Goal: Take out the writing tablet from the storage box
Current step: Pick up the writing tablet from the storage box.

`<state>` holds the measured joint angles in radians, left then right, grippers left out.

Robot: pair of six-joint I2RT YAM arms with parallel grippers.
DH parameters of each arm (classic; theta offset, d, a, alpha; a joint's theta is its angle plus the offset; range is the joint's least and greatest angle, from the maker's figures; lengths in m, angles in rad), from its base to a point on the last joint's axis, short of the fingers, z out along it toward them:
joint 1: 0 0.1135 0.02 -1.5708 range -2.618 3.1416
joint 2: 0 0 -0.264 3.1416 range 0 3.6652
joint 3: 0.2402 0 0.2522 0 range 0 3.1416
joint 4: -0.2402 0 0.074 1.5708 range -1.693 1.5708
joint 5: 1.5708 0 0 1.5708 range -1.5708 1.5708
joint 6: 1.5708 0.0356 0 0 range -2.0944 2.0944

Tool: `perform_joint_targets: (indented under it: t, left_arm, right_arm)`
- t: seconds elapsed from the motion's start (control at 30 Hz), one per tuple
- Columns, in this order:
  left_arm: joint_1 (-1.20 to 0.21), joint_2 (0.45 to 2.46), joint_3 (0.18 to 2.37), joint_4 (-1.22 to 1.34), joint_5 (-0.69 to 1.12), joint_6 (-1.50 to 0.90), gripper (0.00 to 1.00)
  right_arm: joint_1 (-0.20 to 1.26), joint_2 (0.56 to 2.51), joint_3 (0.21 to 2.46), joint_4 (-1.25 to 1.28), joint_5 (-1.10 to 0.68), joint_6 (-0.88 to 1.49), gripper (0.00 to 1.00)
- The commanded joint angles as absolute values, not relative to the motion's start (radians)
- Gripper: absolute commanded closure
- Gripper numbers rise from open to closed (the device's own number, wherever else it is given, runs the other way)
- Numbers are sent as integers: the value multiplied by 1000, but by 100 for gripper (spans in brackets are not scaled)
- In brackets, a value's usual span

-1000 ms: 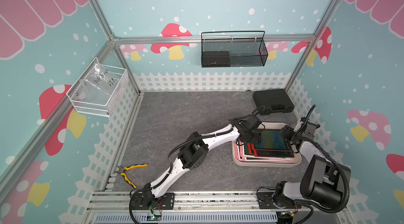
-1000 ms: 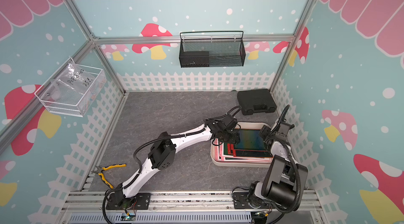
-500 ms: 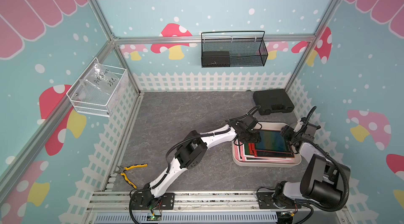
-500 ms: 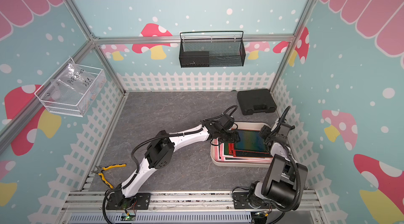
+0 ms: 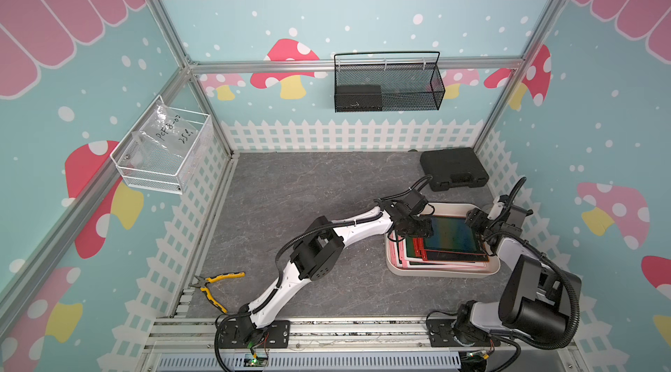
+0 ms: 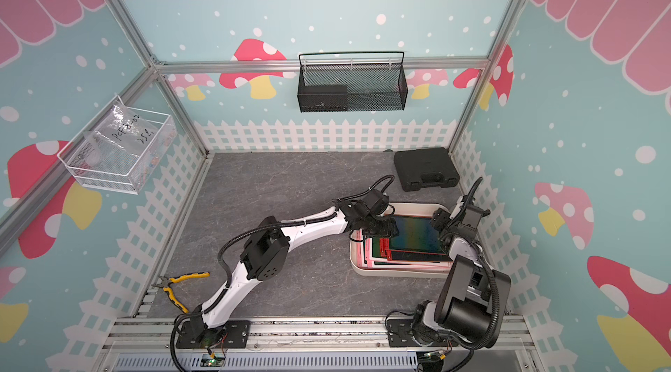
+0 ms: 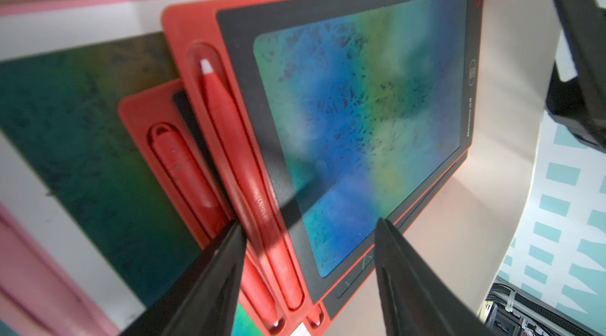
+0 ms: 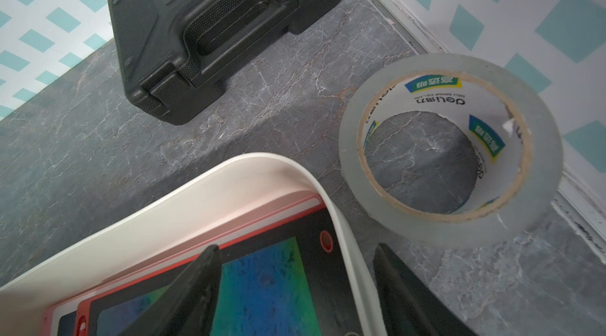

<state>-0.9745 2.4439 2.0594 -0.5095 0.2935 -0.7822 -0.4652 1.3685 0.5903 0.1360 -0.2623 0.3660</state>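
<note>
**Both grippers spread at the storage box**

Top views: the left gripper (image 5: 414,230) is at the stylus-side edge of the top writing tablet (image 5: 452,239), the right gripper (image 5: 480,229) at the opposite edge. The tablet lies on the stack inside the storage box (image 5: 441,272).

Left wrist: fingers (image 7: 210,278) apart, tablet end and red stylus (image 7: 223,105) between the tips.

Right wrist: fingers (image 8: 190,285) apart, straddling the box wall. One is over the tablet, one outside, with the tape roll (image 8: 449,154) just beyond.

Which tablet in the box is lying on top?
The red tablet with its whole screen showing. The other red one and the paler ones show only partly from beneath it.
</note>
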Motion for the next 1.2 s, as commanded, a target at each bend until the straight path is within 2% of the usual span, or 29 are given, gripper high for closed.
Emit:
perform_joint_targets:
  t: [0.0, 0.3, 0.8, 1.0, 1.17]
  left_arm:
    - [-1014, 2496, 2038, -468, 370, -790, 36]
    - [-1006, 2465, 1982, -390, 388, -774, 40]
    - [-972, 2342, 1692, 103, 435, -857, 45]
    - [-962, 2346, 1679, 127, 443, -870, 50]
    - [-959, 2354, 1673, 162, 471, -900, 58]
  right_arm:
    - [-434, 1410, 547, -2, -440, 411, 26]
    - [-433, 1358, 592, -115, -389, 369, 26]
    - [-436, 1383, 591, -129, -396, 357, 25]
    - [-442, 1381, 589, -126, -400, 358, 25]
    - [-447, 1374, 587, -122, -404, 359, 25]
